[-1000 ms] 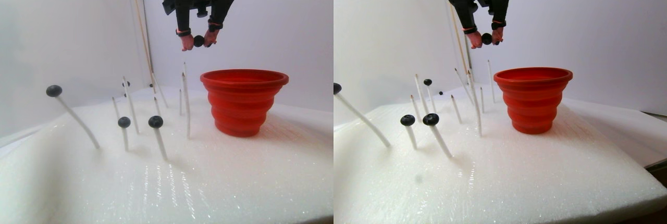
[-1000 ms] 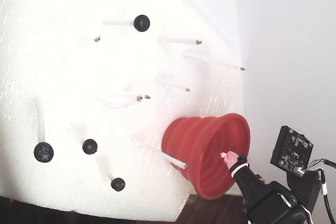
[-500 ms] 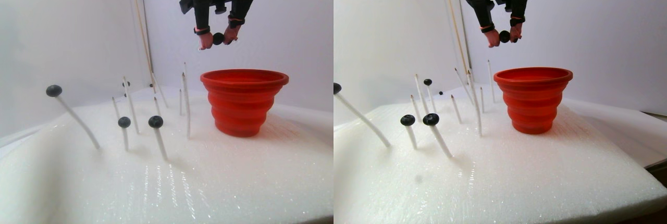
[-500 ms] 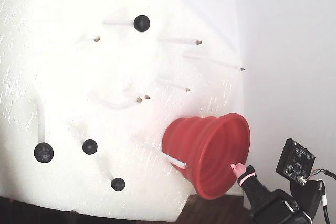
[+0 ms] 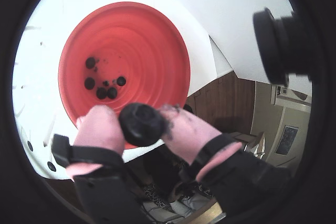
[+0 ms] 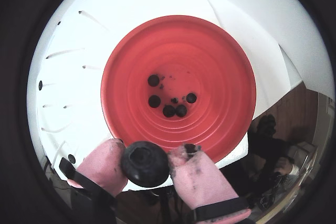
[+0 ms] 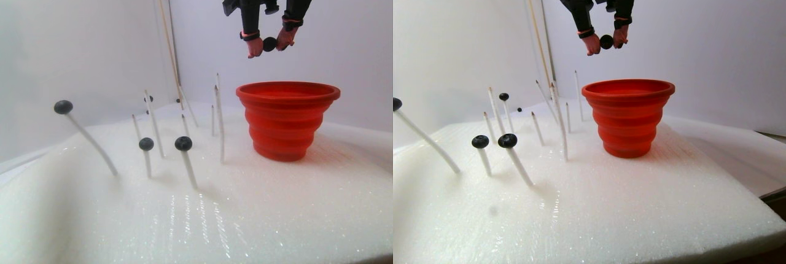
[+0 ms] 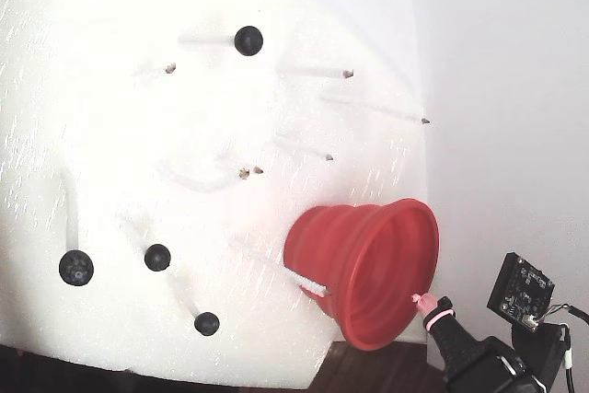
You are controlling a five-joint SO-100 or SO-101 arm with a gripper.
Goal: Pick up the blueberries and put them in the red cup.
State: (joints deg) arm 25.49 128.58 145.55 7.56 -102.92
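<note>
claw clamped on berry | low-centre frame, over cup near rim | risk: drop early, berry bounces off rim onto surface

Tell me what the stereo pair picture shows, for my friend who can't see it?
A black claw with pink fingertips holds one blueberry in the air above a red cup. The cup stands on white foam, beside thin white sticks, some topped with blueberries.

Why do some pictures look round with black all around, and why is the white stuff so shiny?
Both wrist views use a fisheye lens: a round picture in a black ring, with the red cup bulging and the gripper holding a blueberry looking huge. In the fixed view bright light washes out the white foam. In the stereo pair view the foam sparkles with glare.
</note>
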